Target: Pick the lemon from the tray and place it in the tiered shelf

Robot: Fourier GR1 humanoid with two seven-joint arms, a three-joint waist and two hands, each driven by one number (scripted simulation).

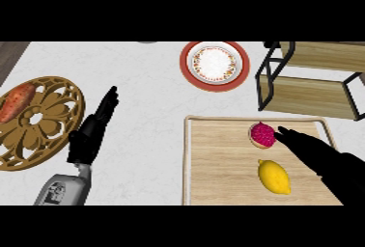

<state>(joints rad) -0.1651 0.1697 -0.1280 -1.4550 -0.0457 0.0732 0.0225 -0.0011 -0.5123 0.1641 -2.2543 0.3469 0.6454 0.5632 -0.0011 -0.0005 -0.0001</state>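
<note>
A yellow lemon (273, 177) lies on the wooden tray (217, 164), in its lower right part. Above it on the tray sits a pink-red fruit (262, 134). My right hand (318, 153) stretches over the tray's right side with straight fingers, open, its fingertips (281, 130) near the pink fruit's right edge; the lemon lies just left of its palm, untouched. The tiered shelf (314, 82), black frame with wooden boards, stands at the upper right beyond the tray. My left hand (92, 132) rests open on the counter at the left.
A red-rimmed plate (214, 65) stands at the top centre, left of the shelf. A round carved wooden trivet (43, 128) at the far left carries a sweet potato (16, 102). White counter lies between the left hand and the tray.
</note>
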